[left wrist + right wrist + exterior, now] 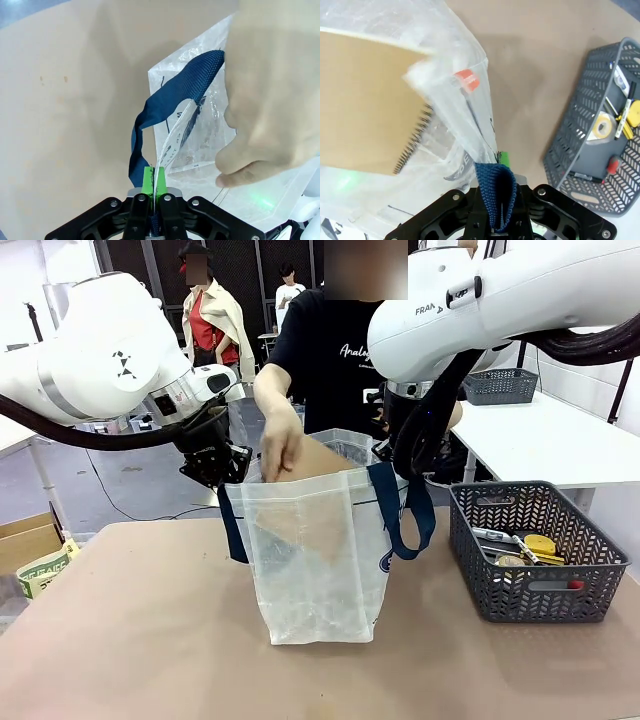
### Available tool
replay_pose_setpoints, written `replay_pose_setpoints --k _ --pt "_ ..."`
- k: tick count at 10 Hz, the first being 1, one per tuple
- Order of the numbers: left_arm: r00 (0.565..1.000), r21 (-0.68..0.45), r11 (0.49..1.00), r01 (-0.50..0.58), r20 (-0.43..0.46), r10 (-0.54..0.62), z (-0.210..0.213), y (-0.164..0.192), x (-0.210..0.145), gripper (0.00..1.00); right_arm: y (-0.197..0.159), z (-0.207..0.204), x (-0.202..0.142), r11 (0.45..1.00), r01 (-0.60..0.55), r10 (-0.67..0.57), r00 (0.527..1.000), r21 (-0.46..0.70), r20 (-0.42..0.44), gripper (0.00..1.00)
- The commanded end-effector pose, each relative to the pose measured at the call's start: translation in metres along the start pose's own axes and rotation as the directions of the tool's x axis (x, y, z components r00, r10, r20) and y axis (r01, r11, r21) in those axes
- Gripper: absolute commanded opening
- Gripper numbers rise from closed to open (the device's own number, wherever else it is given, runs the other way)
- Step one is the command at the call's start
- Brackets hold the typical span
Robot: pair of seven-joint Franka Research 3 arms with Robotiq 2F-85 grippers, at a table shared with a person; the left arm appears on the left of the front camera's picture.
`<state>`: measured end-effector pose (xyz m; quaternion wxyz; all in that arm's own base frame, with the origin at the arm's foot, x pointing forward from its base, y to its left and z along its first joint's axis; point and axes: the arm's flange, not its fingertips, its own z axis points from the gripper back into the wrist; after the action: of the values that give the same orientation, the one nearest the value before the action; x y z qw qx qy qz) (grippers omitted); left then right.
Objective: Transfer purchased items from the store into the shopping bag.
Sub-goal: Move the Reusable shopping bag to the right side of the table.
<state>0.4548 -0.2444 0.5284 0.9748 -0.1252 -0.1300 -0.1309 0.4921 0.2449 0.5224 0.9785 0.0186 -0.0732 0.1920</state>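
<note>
The translucent whitish plastic shopping bag (315, 570) with wide navy-blue strap handles stands upright at the middle of the tan table (120, 640), with its mouth held apart from both sides. The left gripper (154, 172) is fully closed, its green pads pinching the film rim together with the base of one navy strap (172, 92). The right gripper (496, 167) is likewise fully closed, with the opposite strap loop (495, 192) clamped between its fingers. The film is thin, soft and slippery and has no stiffness of its own, so it is likely to crease, sag or slide out of a pad grip. The woven straps look rough and strong and are the proper place to take hold. The person's hand (280, 445) grips the upper edge of a flat brown cardboard-covered pack with a wire spiral edge (312, 480). The pack is partly inside the mouth and shows through the film. It appears stiff and light; its corners could snag the film. Other purchased items lie in the dark grey mesh basket (480, 570), near the bag on the robot's right. Among them are a white pen-like tube (623, 117) and a small yellow piece (540, 543). These look small, light, hard and prone to roll, and are best pinched across the middle.
</note>
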Motion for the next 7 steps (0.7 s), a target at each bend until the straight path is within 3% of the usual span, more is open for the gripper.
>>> replay_pose_setpoints --k 1,7 --pt "1.0 0.001 1.0 0.0 0.001 0.0 0.0001 0.0007 -0.0001 0.0 -0.0007 0.0001 -0.0001 1.0 0.001 -0.001 1.0 -0.001 0.001 0.0" --pt "1.0 0.001 1.0 0.0 0.001 0.0 0.0001 0.0007 -0.0001 0.0 -0.0007 0.0001 -0.0001 1.0 0.001 -0.001 1.0 -0.001 0.001 0.0"
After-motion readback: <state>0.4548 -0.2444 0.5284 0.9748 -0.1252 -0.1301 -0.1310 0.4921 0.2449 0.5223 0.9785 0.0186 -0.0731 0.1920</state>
